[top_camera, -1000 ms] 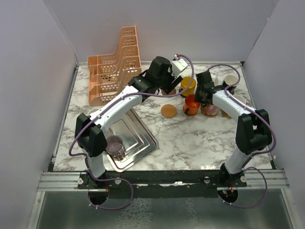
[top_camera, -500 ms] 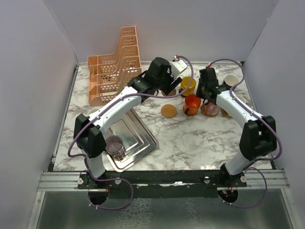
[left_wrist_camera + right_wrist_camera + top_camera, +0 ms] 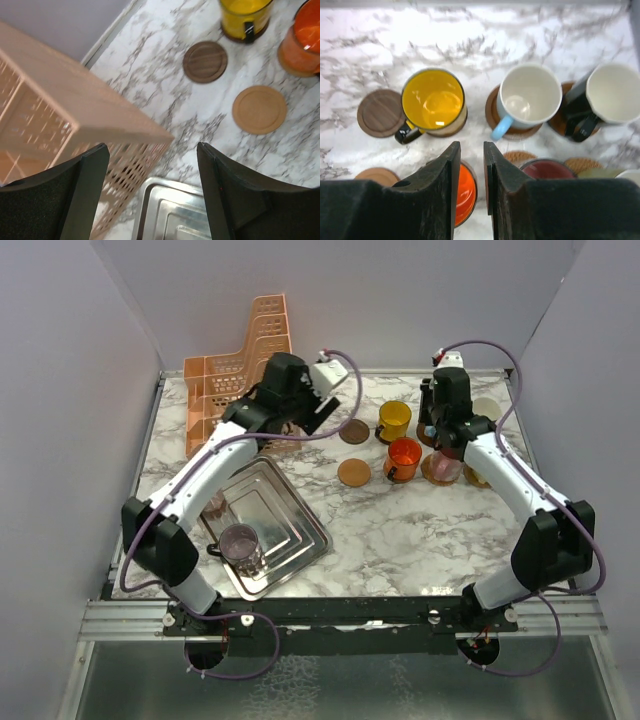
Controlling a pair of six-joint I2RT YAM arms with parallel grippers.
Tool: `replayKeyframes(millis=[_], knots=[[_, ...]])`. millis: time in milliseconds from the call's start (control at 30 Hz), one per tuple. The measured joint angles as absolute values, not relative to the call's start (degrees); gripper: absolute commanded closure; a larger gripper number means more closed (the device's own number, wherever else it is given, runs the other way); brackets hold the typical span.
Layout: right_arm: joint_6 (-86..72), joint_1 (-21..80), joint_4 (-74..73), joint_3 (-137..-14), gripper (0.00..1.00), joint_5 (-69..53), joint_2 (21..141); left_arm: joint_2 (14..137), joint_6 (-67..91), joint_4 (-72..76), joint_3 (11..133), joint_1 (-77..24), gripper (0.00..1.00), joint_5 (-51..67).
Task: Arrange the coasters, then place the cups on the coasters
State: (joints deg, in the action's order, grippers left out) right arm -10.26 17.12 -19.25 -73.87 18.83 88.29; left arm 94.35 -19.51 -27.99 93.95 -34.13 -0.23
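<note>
My right gripper (image 3: 471,146) hangs over the cluster of cups, its jaws a narrow gap apart with nothing between them. Below it are a yellow cup (image 3: 434,100), a white cup with a light blue handle (image 3: 529,97) and a white-lined dark cup (image 3: 615,92), each on a coaster. An orange cup (image 3: 465,192) and a maroon cup (image 3: 547,170) sit nearer. A dark coaster (image 3: 205,61) and a tan coaster (image 3: 259,109) lie bare. My left gripper (image 3: 151,147) is open and empty above the tray corner. A grey-purple cup (image 3: 241,545) stands in the tray.
An orange lattice rack (image 3: 240,380) stands at the back left, close under my left gripper (image 3: 325,418). The silver tray (image 3: 290,520) lies front left. White cups (image 3: 485,408) stand near the right wall, beside my right gripper (image 3: 440,430).
My left arm has swung left, away from the cups toward the rack and tray. My right gripper has moved back from the orange cup and its jaws have narrowed.
</note>
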Motion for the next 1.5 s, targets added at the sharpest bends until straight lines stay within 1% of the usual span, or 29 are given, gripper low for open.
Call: replayKeyframes(millis=[100,267,467,667,800,900,933,967,1000,1033,1267,1300,1367,1433,1500], knots=[[-5.45,17.12,-13.58,-71.90,0.71,18.15,85.49,89.71,-20.45,-28.75,89.12,-27.55,0.25,2.46],[1.74,17.12,-8.05,-70.87,0.72,15.09,83.00,82.96,-22.02,-32.18,81.65,-17.63,0.25,3.70],[7.09,17.02,-7.70,-70.78,0.70,6.09,82.83,77.47,-23.07,-35.42,76.66,-6.46,0.25,4.49],[10.07,17.02,-9.15,-68.99,0.66,-4.91,81.54,76.69,-23.29,-35.68,75.83,3.55,0.25,4.71],[11.62,17.02,-10.79,-68.88,0.60,-11.92,81.38,78.19,-23.35,-35.66,75.70,10.11,0.25,4.89],[12.80,17.02,-12.47,-68.88,0.57,-17.37,81.17,79.92,-23.35,-35.66,74.87,12.14,0.25,4.89],[13.10,17.02,-12.91,-68.88,0.52,-18.50,81.08,80.36,-23.35,-35.66,74.41,12.27,0.25,4.91],[13.41,17.02,-13.34,-68.88,0.36,-19.81,80.99,80.66,-23.35,-35.68,73.97,12.27,0.25,4.91],[13.67,17.02,-13.65,-68.88,0.28,-20.80,80.97,80.95,-23.35,-35.70,73.47,12.27,0.25,4.91],[13.85,17.02,-13.78,-68.88,0.26,-21.50,80.95,81.23,-23.35,-35.79,73.03,12.27,0.25,4.93],[14.85,17.02,-15.81,-68.88,0.26,-24.93,80.95,83.13,-23.38,-36.12,72.79,12.27,0.25,4.95],[14.87,17.02,-15.99,-68.88,0.26,-25.10,80.95,83.35,-23.38,-36.12,72.79,12.27,0.29,4.95],[14.85,17.02,-16.47,-68.88,0.26,-25.45,80.95,83.77,-33.80,-39.81,73.06,12.38,0.31,8.64],[14.85,17.02,-16.64,-68.88,0.26,-25.76,80.95,83.77,-46.89,-47.40,72.69,12.47,0.35,12.47],[14.85,17.02,-16.71,-68.88,0.26,-26.22,80.95,84.01,-55.99,-53.36,71.77,12.21,0.37,15.05]])
